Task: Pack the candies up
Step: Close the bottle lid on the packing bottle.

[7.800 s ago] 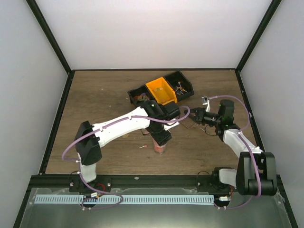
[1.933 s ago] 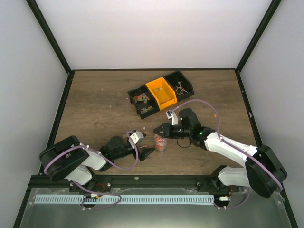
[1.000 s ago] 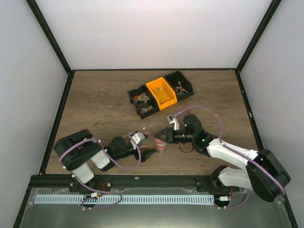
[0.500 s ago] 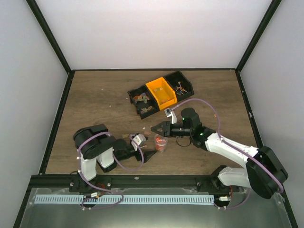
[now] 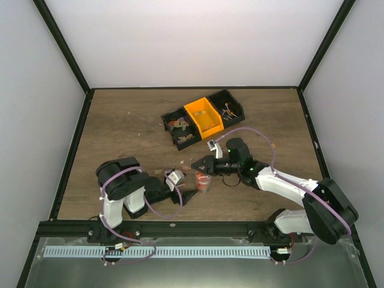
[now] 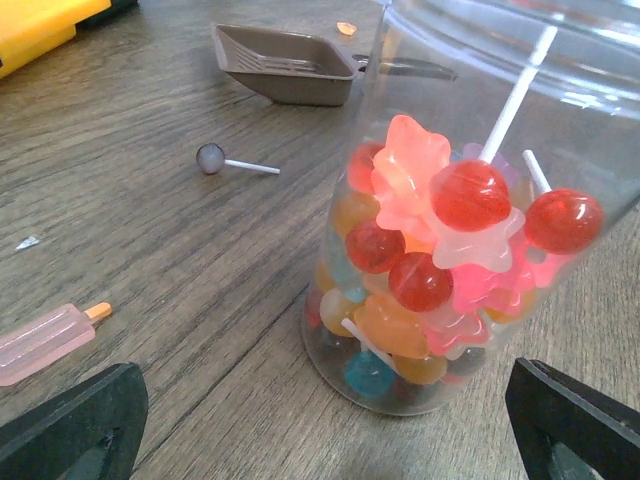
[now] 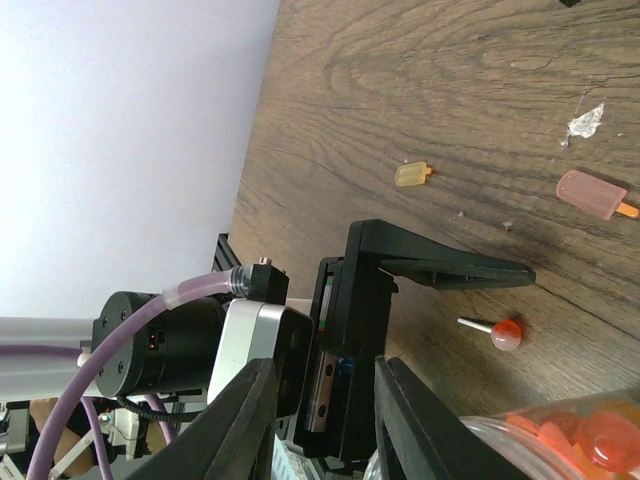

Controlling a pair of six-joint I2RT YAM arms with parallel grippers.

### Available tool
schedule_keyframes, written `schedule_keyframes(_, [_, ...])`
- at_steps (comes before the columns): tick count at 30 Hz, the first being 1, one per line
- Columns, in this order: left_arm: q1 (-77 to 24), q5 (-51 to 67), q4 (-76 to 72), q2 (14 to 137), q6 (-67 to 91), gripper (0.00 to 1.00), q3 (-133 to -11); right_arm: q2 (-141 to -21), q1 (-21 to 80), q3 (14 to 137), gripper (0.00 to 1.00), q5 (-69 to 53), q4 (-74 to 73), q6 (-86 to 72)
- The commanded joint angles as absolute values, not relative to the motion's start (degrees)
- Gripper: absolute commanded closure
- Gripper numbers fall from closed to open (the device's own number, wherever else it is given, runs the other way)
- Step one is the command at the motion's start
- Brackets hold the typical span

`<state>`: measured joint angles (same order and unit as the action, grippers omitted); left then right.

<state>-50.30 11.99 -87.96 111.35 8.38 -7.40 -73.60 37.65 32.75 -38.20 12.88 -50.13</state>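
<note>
Glossy round candies [image 6: 430, 260] in clear cup [image 6: 420, 60], woodgrain table [image 6: 150, 230]. Jaws: left end effector [image 6: 320, 425] wide apart, right end effector [image 7: 325, 400] narrowly apart, empty. The left arm [image 5: 120, 180] has folded inward since earlier.

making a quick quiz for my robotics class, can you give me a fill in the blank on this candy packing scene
1. The clear cup of candies stands ___, not tipped over.
2. The bin between the black bins is ___.
3. The left gripper faces the cup with its jaws ___.
4. The pink ice-lolly candy is not in the cup; it lies on the ___.

Missing words: upright; orange; open; table
</note>
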Motion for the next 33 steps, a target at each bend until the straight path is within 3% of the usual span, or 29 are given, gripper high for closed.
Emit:
schedule_keyframes(1, [-50.8, 10.7, -98.4, 111.0, 8.9, 0.00, -7.6, -71.3, 37.4, 35.1, 0.71, -38.7, 10.9, -49.1])
schedule_keyframes(14, [-53.6, 9.4, -94.4, 112.1, 4.3, 0.00, -11.7, -72.5, 37.4, 30.4, 0.71, -39.9, 15.1, -51.5])
schedule_keyframes(33, [-53.8, 11.4, -92.1, 115.2, 3.7, 0.03, -18.0, -70.7, 37.3, 33.0, 0.71, -37.7, 11.6, -49.7])
